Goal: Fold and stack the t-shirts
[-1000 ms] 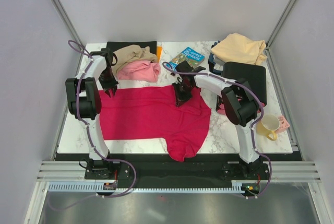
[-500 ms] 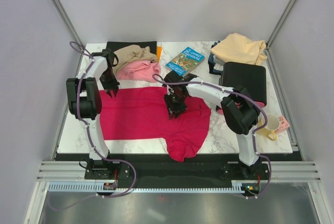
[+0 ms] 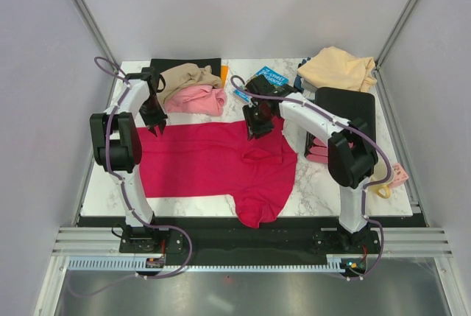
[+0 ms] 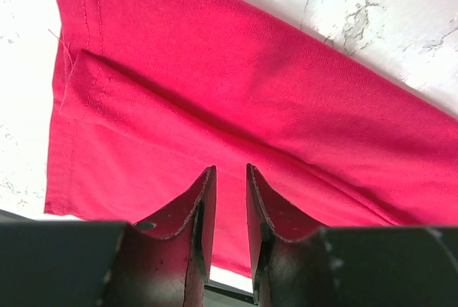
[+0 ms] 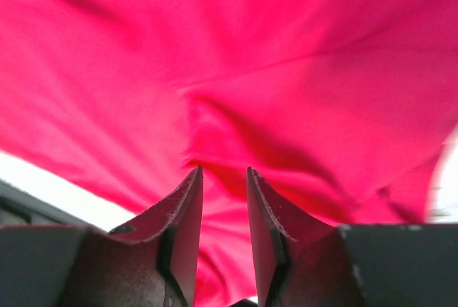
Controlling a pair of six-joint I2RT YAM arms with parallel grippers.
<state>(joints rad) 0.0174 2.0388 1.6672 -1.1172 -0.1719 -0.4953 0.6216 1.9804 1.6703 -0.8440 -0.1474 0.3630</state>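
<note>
**Left to right.** The left gripper (image 3: 153, 127) sits at the far-left corner of the red shirt (image 3: 199, 165), its jaws drawn to a narrow slit. They pinch no cloth. The shirt lies spread across the middle of the table (image 3: 110, 183), one flap overhanging the near edge.

The right gripper (image 3: 257, 126) was over the shirt's middle half a second ago and is back at its far edge. Its jaws are near-shut above the cloth, with nothing between them. A ridge now stands in the cloth just nearer than the gripper.

**Judgement:** the far edge is being readied and no fold is made yet.

**Behind:** the tan shirt (image 3: 188, 74) and pink shirt (image 3: 195, 99) are heaped together. The book (image 3: 268, 79) lies partly under the right arm. The cream shirt (image 3: 338, 68) is at far right, with a black pad (image 3: 346, 104) just nearer. The two heaped shirts crowd the far edge.
</note>
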